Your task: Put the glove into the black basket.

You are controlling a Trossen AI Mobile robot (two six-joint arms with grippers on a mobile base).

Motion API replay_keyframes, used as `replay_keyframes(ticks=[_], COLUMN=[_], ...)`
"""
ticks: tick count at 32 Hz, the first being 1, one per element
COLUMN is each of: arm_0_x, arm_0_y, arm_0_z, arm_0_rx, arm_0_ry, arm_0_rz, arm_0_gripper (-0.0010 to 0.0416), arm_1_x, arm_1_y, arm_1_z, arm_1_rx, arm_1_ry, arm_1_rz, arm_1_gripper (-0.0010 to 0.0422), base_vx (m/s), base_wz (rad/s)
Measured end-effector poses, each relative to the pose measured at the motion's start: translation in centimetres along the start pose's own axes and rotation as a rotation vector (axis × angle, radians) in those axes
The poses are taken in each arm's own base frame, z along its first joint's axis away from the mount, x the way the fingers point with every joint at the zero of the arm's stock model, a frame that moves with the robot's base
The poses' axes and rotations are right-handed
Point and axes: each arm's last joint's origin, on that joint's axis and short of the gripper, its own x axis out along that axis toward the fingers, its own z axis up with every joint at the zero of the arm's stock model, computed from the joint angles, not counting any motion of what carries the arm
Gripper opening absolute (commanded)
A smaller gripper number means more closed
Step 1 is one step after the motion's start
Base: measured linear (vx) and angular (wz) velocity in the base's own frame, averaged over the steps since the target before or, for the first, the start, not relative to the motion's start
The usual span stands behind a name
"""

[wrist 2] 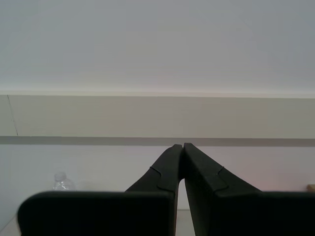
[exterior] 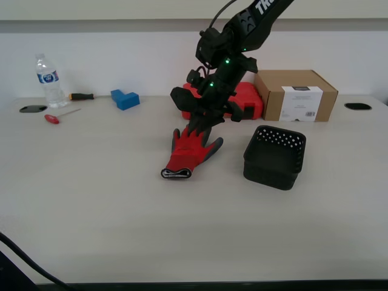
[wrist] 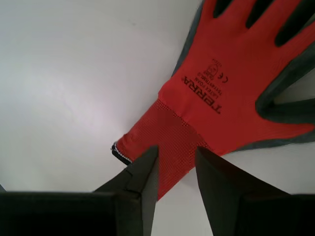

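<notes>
The red glove [exterior: 189, 151] lies flat on the table, cuff toward the front and dark grey fingers toward the back. It fills the first wrist view [wrist: 221, 93]. My first gripper [exterior: 197, 126] hovers over the glove's finger end; in the first wrist view [wrist: 176, 152] its jaws stand a little apart, with the cuff seen between them and nothing held. The black basket [exterior: 276, 156] stands empty to the exterior view's right of the glove. My second gripper [wrist 2: 183, 146] is shut and empty, pointing at the wall.
A red tool case [exterior: 245, 100] and a cardboard box [exterior: 296, 95] stand behind the basket. At the back on the exterior view's left are a water bottle [exterior: 48, 80], a blue block [exterior: 125, 99] and two screwdrivers [exterior: 80, 96].
</notes>
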Motion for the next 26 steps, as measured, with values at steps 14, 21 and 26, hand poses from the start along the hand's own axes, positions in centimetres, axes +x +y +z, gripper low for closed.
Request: replay_keyframes(ticks=[14,21,26], arm_0_x=[1.8,5.7,6.0], arm_0_y=[0.4,-1.1,-0.6], arm_0_z=[-0.5,-2.9,-2.2], arm_0_rx=[0.055,0.154,0.158], arm_0_ry=[0.008,0.117,0.057], arm_0_rz=[-0.138,-0.167,-0.149], arm_0_gripper=[0.0239,0.0240,0.0240], arm_1_x=[0.0,0.0,0.0], arm_1_y=[0.0,0.0,0.0], arm_1_z=[0.0,0.0,0.0], arm_1_rx=[0.000,0.000,0.000], arm_1_ry=[0.002,0.005,0.005], arm_1_rz=[0.000,0.000,0.000], arm_1_gripper=[0.0000,0.0000,0.0000], base_vx=[0.000,0.000,0.000], base_wz=[0.000,0.000,0.000])
